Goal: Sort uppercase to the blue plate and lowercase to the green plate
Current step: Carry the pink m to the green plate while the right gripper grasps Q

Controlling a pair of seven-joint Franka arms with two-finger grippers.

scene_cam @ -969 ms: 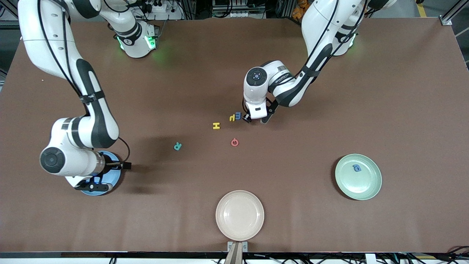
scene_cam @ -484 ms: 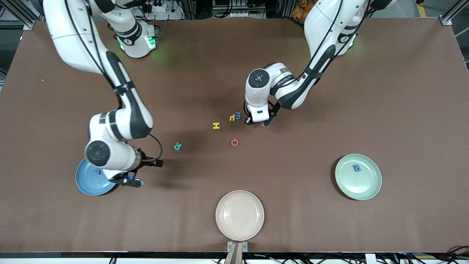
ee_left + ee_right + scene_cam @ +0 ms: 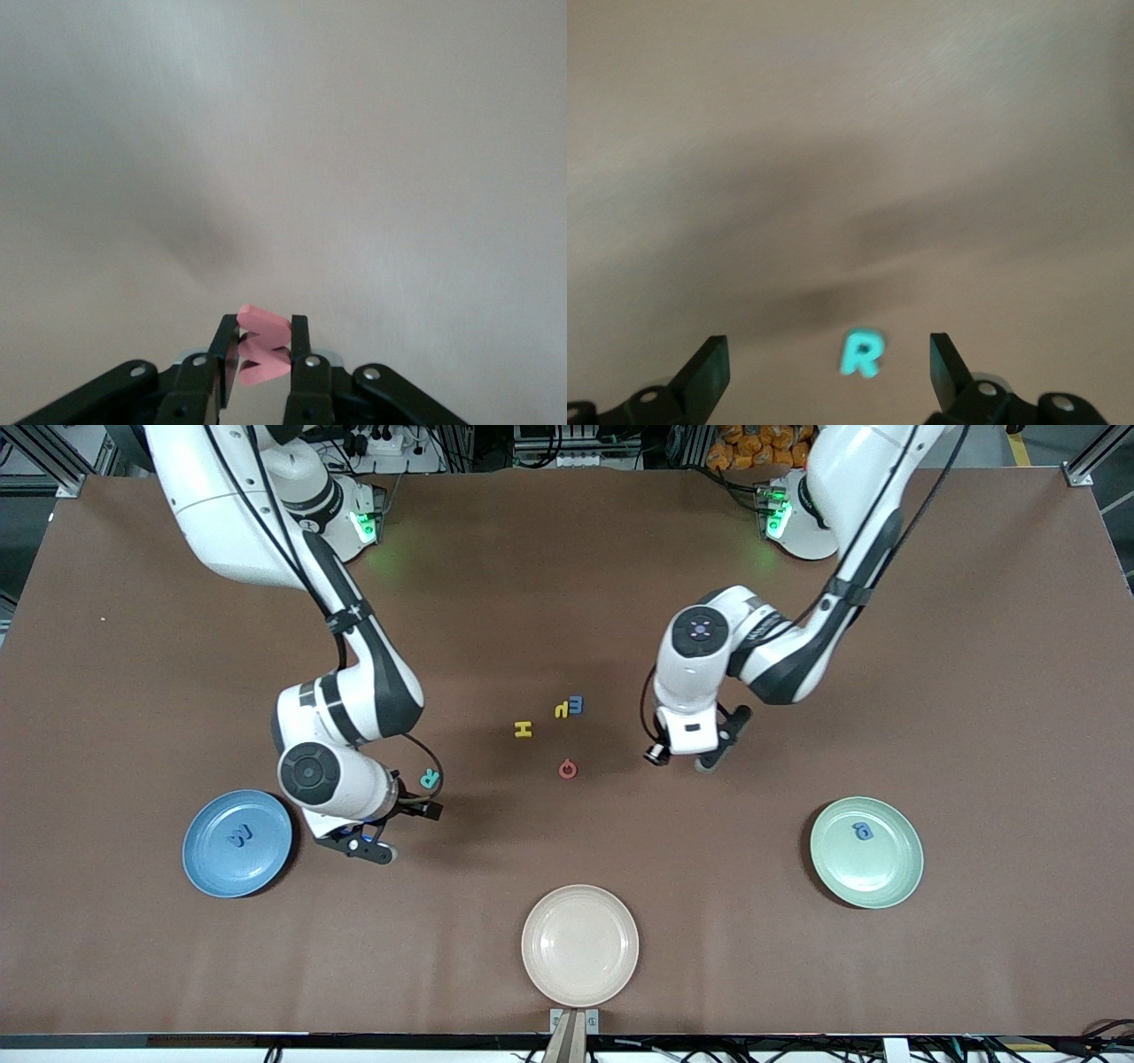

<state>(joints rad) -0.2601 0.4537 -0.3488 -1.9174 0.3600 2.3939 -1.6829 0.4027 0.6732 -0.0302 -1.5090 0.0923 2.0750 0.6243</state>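
Brown table (image 3: pixel 974 646); only left wrist view shows end effector (image 3: pixel 263 354) pinching red m (image 3: pixel 262 347).

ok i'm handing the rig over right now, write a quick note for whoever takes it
Left gripper: shut on the red m, in the air over the table's middle.
Right gripper: open, over the teal R.
Done: blue M in the blue plate; one blue letter in the green plate.
Left: red m to green plate. On the table: yellow H, red ring letter and R go to blue; yellow h and the blue letter beside it go to green.
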